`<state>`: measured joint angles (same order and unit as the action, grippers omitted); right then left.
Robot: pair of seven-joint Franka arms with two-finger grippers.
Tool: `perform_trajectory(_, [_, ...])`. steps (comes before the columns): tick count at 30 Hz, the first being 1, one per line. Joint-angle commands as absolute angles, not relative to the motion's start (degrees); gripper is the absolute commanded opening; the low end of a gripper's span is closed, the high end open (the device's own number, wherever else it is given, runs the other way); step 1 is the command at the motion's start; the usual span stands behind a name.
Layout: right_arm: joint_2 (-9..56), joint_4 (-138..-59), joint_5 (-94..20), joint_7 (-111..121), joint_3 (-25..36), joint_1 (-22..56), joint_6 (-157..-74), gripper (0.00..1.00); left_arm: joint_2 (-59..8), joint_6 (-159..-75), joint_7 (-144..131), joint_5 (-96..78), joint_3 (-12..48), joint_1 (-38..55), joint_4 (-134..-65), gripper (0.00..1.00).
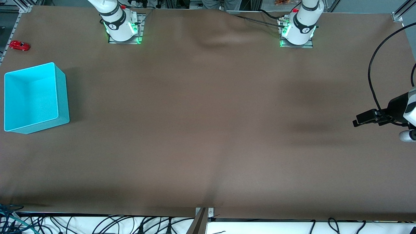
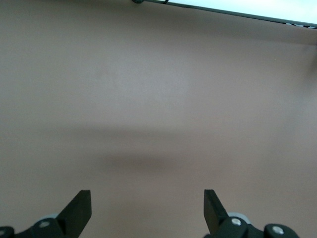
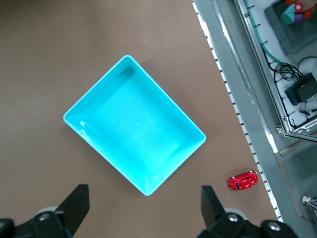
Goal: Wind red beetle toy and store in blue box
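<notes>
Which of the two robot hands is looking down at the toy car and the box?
The right end effector, open above the blue box, with the red beetle toy beside it. The left end effector sees only bare table.

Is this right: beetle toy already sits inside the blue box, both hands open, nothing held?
Not quite. The red beetle toy sits on the table beside the blue box, farther from the front camera, not inside it; the right wrist view shows the box empty. The rest holds: left hand and right hand are open, holding nothing.
</notes>
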<state>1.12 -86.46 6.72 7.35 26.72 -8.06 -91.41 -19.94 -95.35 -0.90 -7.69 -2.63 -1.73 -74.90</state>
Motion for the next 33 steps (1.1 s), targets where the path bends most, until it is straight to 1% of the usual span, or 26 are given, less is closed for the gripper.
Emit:
perform_trajectory(1, [0.44,-86.22,7.56,6.68,26.45,-10.19,-92.02,1.00,-19.69,-94.31,-0.17,-6.68,-2.99,-1.41,-74.09,1.00])
perform_trajectory(10, [0.27,-89.73,7.65,-1.66,27.07,-10.28,-96.76,1.00,-19.69,-94.31,-0.18,-6.68,-2.99,-1.41,-74.09,1.00])
perform_trajectory(23, [-1.05,-93.86,8.00,-1.05,27.07,-11.95,-99.49,1.00,-19.69,-94.31,-0.18,-6.68,-2.99,-1.41,-74.09,1.00])
perform_trajectory(29, [-2.28,-98.87,8.00,-0.62,27.07,-13.53,-105.37,1.00,-19.69,-94.31,-0.18,-6.68,-2.90,-1.32,-74.09,1.00])
perform_trajectory(33, [-2.02,-100.37,8.00,0.70,27.07,-14.85,-107.84,1.00,-19.69,-94.31,-0.18,-6.68,-2.99,-1.41,-74.09,1.00])
